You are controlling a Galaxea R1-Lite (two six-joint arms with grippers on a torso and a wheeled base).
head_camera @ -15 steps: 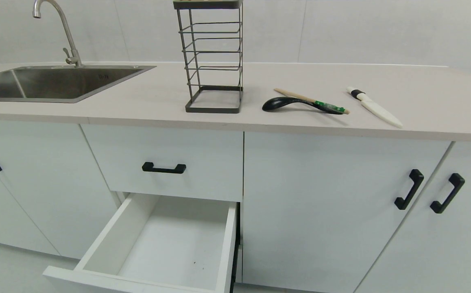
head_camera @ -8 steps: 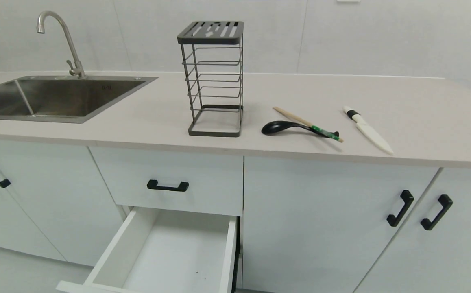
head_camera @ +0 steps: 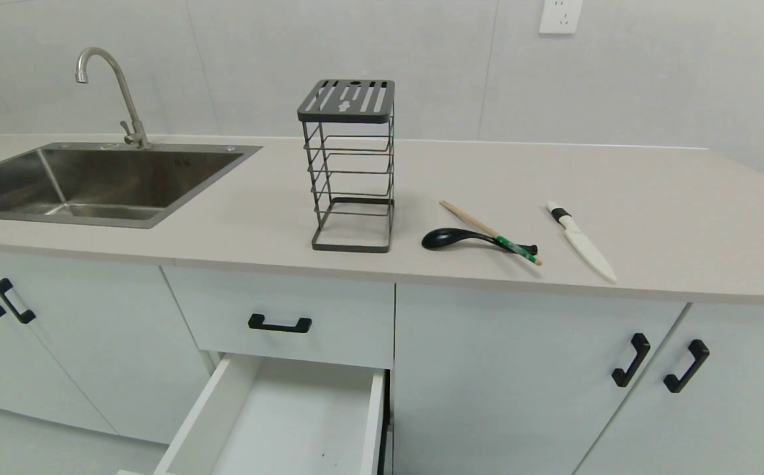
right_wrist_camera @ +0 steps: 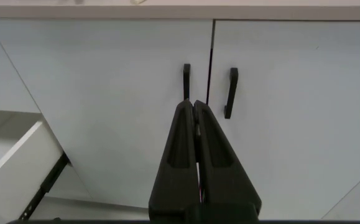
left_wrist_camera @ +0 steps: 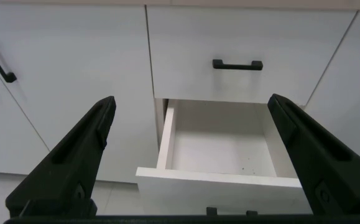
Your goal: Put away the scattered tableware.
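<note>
On the countertop lie a black spoon, wooden chopsticks with a green band resting across its handle, and a white knife with a black ring. Left of them stands a dark wire utensil rack. Below the counter a white drawer is pulled out and bare inside. My left gripper is open in front of that drawer, its fingers wide apart. My right gripper is shut with nothing in it, facing the cabinet doors.
A steel sink with a curved tap is set into the counter's left. Black handles sit on the shut upper drawer and on the cabinet doors. A wall socket is up on the tiled wall.
The head camera has risen: counter, rack and utensils sit lower in the picture and the wall socket has come into sight. The objects themselves have not moved.
</note>
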